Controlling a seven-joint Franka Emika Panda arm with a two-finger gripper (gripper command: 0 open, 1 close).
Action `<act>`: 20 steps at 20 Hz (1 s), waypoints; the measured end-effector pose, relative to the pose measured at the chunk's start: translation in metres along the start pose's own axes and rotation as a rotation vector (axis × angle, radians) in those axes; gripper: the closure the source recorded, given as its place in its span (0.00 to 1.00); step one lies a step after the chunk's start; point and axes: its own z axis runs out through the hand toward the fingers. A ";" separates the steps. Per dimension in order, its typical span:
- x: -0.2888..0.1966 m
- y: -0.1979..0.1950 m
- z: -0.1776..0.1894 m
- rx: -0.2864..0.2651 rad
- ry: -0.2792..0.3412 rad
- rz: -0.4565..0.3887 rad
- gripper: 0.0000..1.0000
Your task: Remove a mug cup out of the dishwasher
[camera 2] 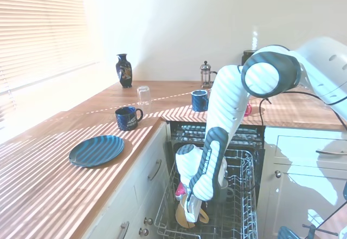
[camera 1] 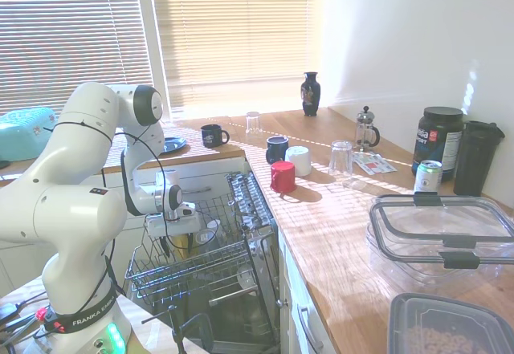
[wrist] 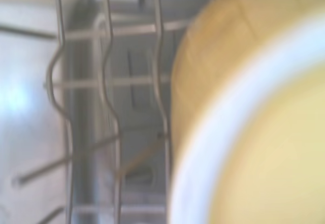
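The mug cup (wrist: 238, 76) fills most of the wrist view at very close range: mustard wall, pale rim and inside, blurred. It sits in the upper wire rack (camera 2: 241, 217) of the dishwasher (camera 1: 261, 209), on the side nearest the window counter. In the second exterior view the gripper (camera 2: 191, 217) is lowered directly onto the mug, whose handle shows just beside it. Whether the fingers are apart or already pressed on the rim cannot be told; they are hidden behind the gripper body in both exterior views.

Judgement on the step in hand: a grasp on the rim is being made or has just been made. A firm hold should be confirmed before any lift. The lift is best taken straight up, so the mug clears the rack tines seen beside it, and kept slow, since a rim pinch may let the mug swing.

Further off, the red mug (camera 1: 282, 176) and the grey-blue cup (camera 1: 277, 148) stand on the counter (camera 1: 337, 217), well apart from the rack
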 end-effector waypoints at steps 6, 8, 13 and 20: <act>0.005 0.001 0.006 -0.002 0.026 0.018 1.00; 0.006 0.002 0.006 -0.003 0.026 0.025 1.00; 0.005 0.001 0.007 -0.002 0.022 0.035 1.00; 0.004 0.000 0.007 0.001 0.013 0.042 1.00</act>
